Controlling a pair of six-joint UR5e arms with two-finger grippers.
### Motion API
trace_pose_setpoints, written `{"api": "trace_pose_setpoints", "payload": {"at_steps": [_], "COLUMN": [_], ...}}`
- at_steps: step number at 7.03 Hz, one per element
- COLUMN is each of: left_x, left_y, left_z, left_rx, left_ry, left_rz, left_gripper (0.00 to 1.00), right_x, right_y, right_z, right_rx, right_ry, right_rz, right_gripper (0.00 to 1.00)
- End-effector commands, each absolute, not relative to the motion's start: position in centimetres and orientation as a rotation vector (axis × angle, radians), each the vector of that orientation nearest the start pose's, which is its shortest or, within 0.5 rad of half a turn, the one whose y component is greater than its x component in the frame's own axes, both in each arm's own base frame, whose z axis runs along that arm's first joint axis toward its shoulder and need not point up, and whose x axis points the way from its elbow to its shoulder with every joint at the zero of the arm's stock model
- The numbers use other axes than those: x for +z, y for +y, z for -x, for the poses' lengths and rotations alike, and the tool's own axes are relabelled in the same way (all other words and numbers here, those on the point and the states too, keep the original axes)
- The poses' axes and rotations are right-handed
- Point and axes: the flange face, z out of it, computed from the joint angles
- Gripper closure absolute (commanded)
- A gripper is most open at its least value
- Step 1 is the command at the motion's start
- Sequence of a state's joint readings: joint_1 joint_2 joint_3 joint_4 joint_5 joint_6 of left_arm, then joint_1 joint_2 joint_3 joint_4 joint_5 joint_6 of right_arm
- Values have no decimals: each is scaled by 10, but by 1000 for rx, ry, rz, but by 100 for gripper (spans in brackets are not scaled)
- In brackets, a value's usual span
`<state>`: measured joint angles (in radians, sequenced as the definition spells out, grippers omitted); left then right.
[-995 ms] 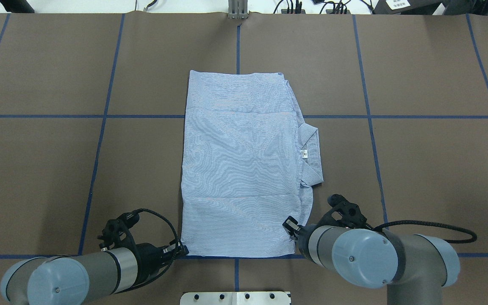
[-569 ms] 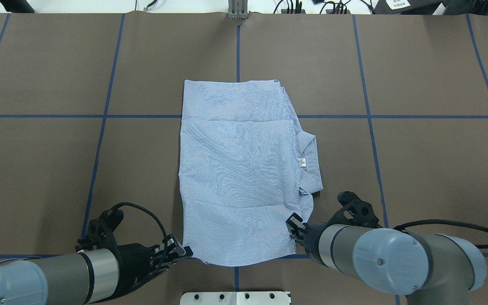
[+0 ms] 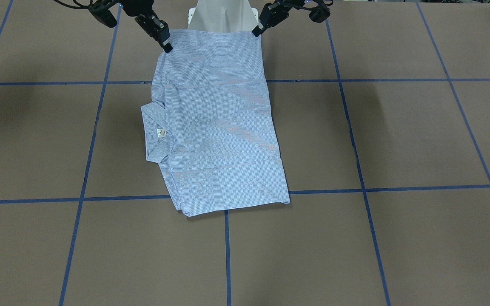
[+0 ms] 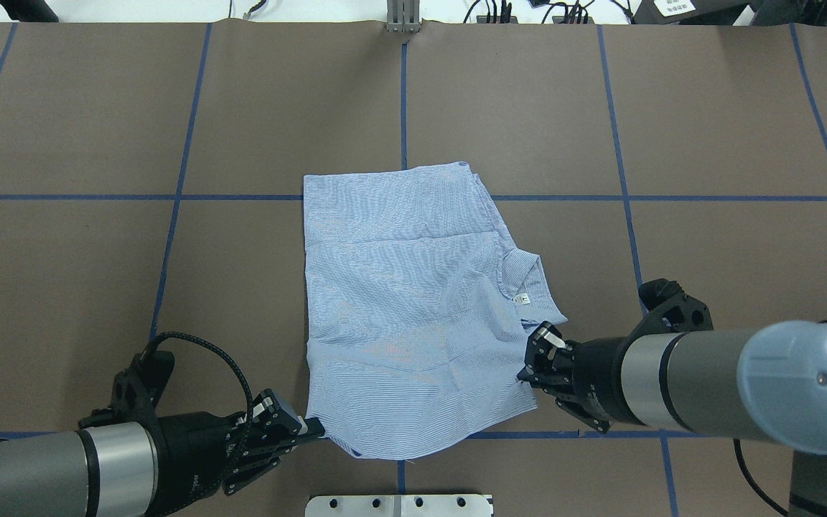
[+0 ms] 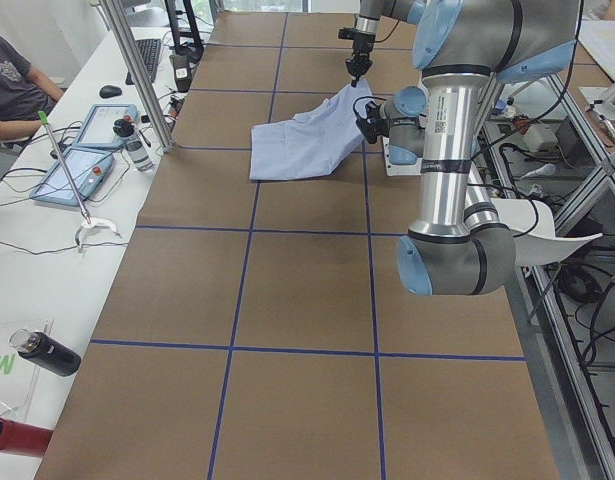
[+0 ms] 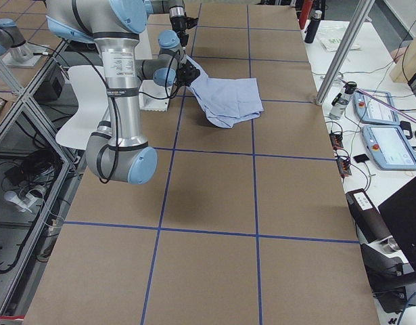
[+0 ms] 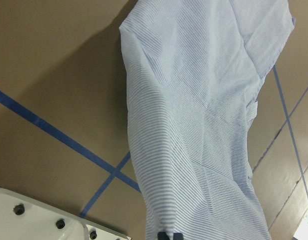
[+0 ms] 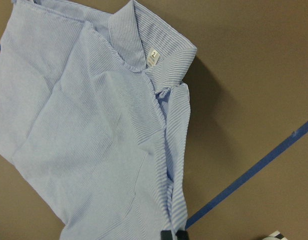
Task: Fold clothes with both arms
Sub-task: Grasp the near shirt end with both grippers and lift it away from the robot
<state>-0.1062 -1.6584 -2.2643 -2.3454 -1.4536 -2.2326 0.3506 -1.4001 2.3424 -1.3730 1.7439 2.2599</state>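
Your shirt [image 4: 399, 309] sits mid-table, in the near half, folded to a rough rectangle with the sleeves tucked out of sight. The collar [image 4: 528, 280] pokes out on the right side, with the small white label [image 4: 522, 298] facing up. The far edge lies flat on the brown table [image 4: 97, 129], just past the crosswise blue tape line [image 4: 672, 197]. The near edge is lifted off the surface and sags a bit in the middle between the two holds.

Your left gripper [image 4: 309, 429] is clamped on the near left corner of the shirt. In the left wrist view, cloth runs right down into the fingertips [image 7: 169, 235]. Your right gripper [image 4: 528, 366] is pinched on the near right edge, just below the collar. The right wrist view shows the fabric edge ending at its fingertips [image 8: 174, 234]. Both pairs of fingers are closed on fabric, no gap visible.

In the front-facing view the left gripper [image 3: 255, 30] and right gripper [image 3: 166, 46] hold the two top corners, and the raised cloth partly covers the white base plate [image 3: 223, 17] behind it. The left arm [image 4: 62, 467] comes in low from the near left. The right arm [image 4: 708, 388] comes in from the near right, roughly level with its grip.

In the left side view a person [image 5: 12, 85] sits at the white bench [image 5: 27, 260] along the far side, with two tablets [image 5: 82, 170] beside them.
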Motion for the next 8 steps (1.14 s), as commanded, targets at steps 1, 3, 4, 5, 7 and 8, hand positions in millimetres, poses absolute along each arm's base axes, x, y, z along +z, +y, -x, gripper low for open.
{"api": "trace_pose_setpoints", "payload": {"at_steps": [1,3,4,5,7,8], "left_x": [193,220,215,208,230,236], "left_y": [-233,-289,-319,-346,-393,-411], "left_z": [-371,-371,-389,-401,-412,-419], "left_rx": [-727,-762,-786,-773,-778,-787], "left_ry": [1622,1556,1550,1545,1488,1467], "left_rz": [314,262,243,231,122,94], "left_gripper": [100,100,100,100,100,100], "right_x": [210,217,217,218,216,217], "right_y": [-317,-363,-376,-385,-416,-429], "right_z": [391,394,399,402,415,415], "right_rx": [868,926,921,932,963,955], "right_ry": [-1118,-1098,-1092,-1089,-1075,-1072], "right_rz": [367,328,307,300,282,256], "right_gripper": [100,100,100,100,100,100]}}
